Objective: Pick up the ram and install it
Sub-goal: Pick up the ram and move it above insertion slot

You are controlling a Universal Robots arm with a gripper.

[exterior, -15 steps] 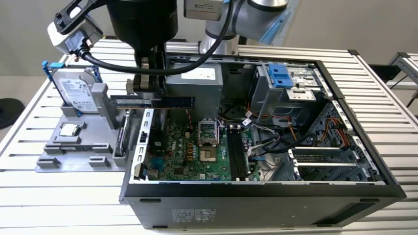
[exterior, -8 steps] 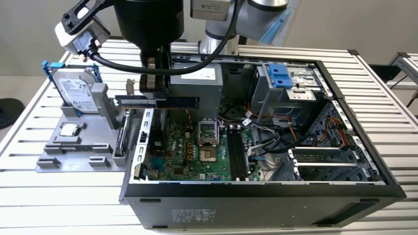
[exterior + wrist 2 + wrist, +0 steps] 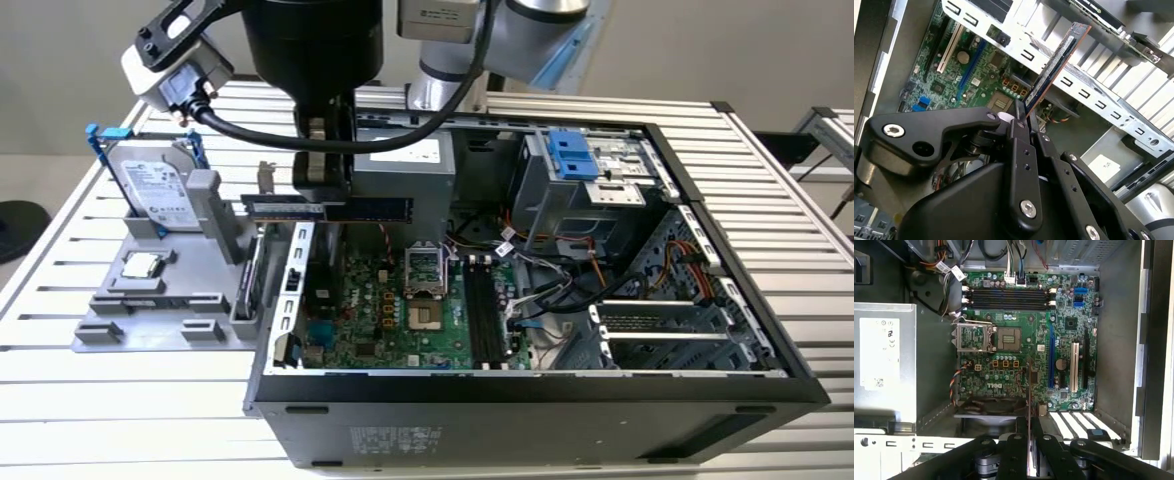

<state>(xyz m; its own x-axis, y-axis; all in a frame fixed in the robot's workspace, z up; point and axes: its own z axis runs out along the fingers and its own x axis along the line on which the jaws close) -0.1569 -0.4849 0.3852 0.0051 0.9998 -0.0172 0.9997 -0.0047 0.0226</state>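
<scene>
Jaws clamped on the ram [image 3: 380,209], held level above the open computer case [image 3: 534,395], over its wall at the exterior view's left. In the second wrist view, the ram [image 3: 1059,60] juts from between them. In the first wrist view, the ram [image 3: 1030,400] shows edge-on above the motherboard [image 3: 1004,377], well apart from the memory slots [image 3: 1006,296].

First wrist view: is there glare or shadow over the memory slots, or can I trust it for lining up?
First wrist view: the motherboard is evenly lit, the memory slots free of glare; the case wall beside it lies in shadow. Second wrist view: the ram in the end effector stands dark against the bright case frame.
</scene>
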